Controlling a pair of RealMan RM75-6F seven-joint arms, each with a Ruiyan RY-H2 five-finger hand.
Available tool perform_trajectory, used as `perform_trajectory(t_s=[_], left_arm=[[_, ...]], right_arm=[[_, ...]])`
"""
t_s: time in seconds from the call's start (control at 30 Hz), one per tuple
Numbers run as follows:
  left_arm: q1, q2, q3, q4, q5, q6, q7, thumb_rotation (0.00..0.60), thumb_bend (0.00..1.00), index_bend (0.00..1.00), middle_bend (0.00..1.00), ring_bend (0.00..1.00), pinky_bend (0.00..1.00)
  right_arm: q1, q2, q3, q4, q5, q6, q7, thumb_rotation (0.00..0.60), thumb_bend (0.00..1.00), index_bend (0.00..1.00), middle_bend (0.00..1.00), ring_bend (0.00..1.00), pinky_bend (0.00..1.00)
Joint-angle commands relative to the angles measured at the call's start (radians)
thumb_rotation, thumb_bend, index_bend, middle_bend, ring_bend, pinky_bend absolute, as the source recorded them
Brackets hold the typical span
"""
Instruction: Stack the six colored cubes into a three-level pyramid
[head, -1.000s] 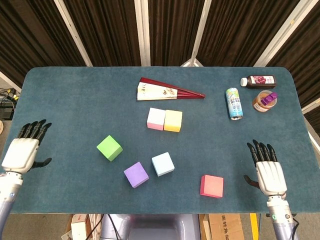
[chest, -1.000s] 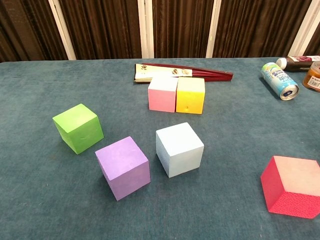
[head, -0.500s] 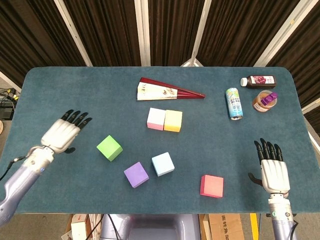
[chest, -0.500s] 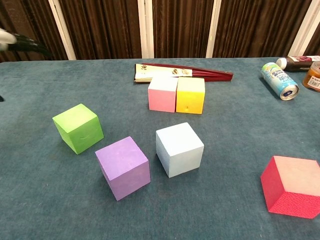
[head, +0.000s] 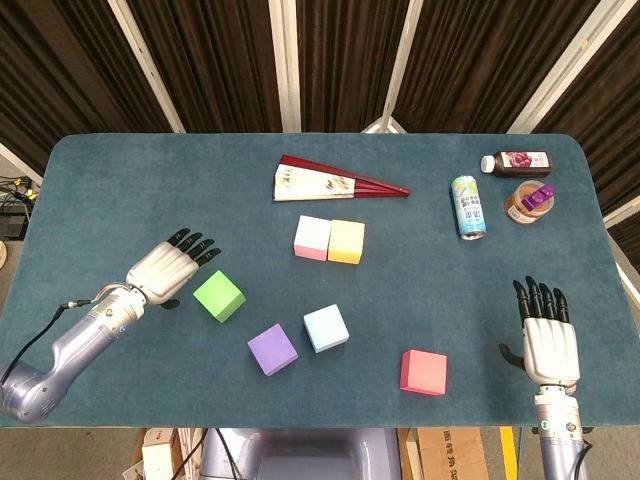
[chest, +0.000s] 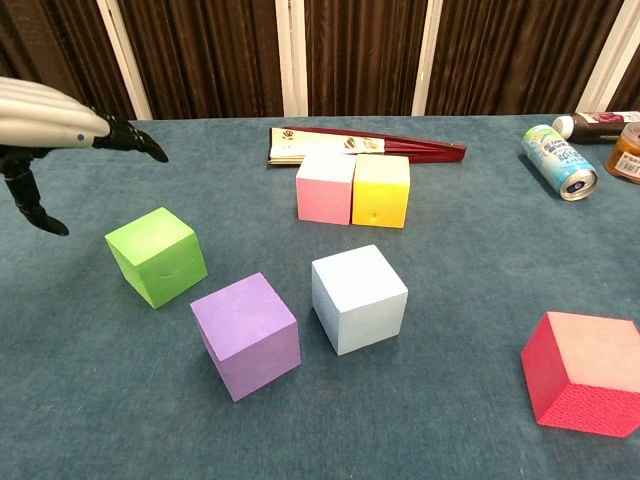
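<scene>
Head view first: left robot hand (head: 168, 270) hovered with fingers spread and nothing in them, just beside the green cube (head: 219, 296), which sat off the thumb side of its fingers. Beyond the green one lay the purple cube (head: 272, 349) and the light blue cube (head: 326, 328), close together; further off, the pink cube (head: 312, 238) and the yellow cube (head: 346, 241) touched side by side. The red cube (head: 424, 372) sat nearer the right robot hand (head: 546, 340), which hung empty at the counter (head: 120, 180) edge, fingers straight and apart. No cube was stacked yet.

Chest view: the left robot hand (chest: 45, 130) showed above and just behind the green cube (chest: 157, 256), thumb dropped low, other fingers stretched out, holding nothing. The cube sat turned at an angle to it. A good grasp, I'd say, calls for squaring the fingers to two opposite faces and coming down low enough to avoid tipping it, then carrying it over beside the pink-yellow pair to finish the base row.

Containers, well away from the left robot hand: a can (head: 467, 207) lying on its side, a dark bottle (head: 517, 161) also lying down, and a small jar (head: 526, 202); contents couldn't be told.
</scene>
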Motion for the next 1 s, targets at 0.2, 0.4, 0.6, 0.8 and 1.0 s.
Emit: perform_trajectory(t_s=[0.2,0.4,0.6,0.8,1.0], left_arm=[[-0.002,-0.058,0.029,0.049,0.028,0.023,-0.045,0.6,0.21,0.05,0.04,0.0,0.0],[-0.012,-0.081,0.03,0.056,0.031,0.035,-0.073,0.6,0.21,0.06,0.06,0.0,0.0],[-0.037,-0.1,0.034,0.056,-0.007,0.007,-0.087,0.6,0.22,0.09,0.12,0.0,0.0],[-0.057,-0.118,0.044,0.063,-0.038,0.001,-0.075,0.6,0.24,0.1,0.13,0.0,0.0],[-0.074,-0.133,0.047,0.069,-0.081,-0.003,-0.077,0.6,0.35,0.12,0.13,0.0,0.0]], right_arm=[[-0.003,0.006,0.004,-0.005,0.006,0.004,0.018,0.6,0.2,0.02,0.02,0.0,0.0],[-0.003,0.009,0.008,-0.007,0.013,0.0,0.037,0.6,0.2,0.02,0.02,0.0,0.0],[-0.001,0.014,0.008,-0.013,0.024,-0.01,0.042,0.6,0.2,0.02,0.02,0.0,0.0],[0.0,0.018,0.01,-0.014,0.032,-0.015,0.049,0.6,0.2,0.02,0.02,0.0,0.0],[0.002,0.018,0.013,-0.013,0.042,-0.021,0.057,0.6,0.2,0.02,0.02,0.0,0.0]])
